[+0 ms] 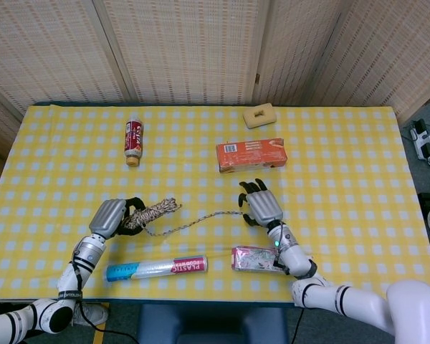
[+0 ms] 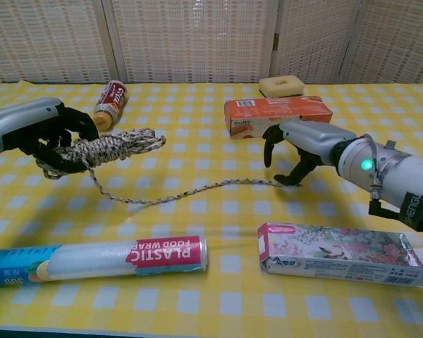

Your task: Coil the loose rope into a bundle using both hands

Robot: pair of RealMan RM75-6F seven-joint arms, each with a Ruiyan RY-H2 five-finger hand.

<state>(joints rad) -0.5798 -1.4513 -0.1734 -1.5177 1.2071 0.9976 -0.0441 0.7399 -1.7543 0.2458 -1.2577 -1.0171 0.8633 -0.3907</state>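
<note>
Rope point(image 2: 120, 148): coiled part gripped in your left hand point(image 2: 46, 137), tail trailing across table point(image 1: 358, 143) to your right hand point(image 2: 296, 151). Right fingers apart, curled over tail end; contact possible, unclear.

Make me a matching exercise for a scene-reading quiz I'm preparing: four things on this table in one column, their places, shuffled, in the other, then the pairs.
Things:
1. sponge
2. bottle
3. plastic wrap roll
4. orange box

Places:
A. near edge, left of the flowered box
B. far edge, by the screen
C. middle of the table, just past the right robot hand
D. far left, lying on its side

Pairs: 1-B, 2-D, 3-A, 4-C
</note>
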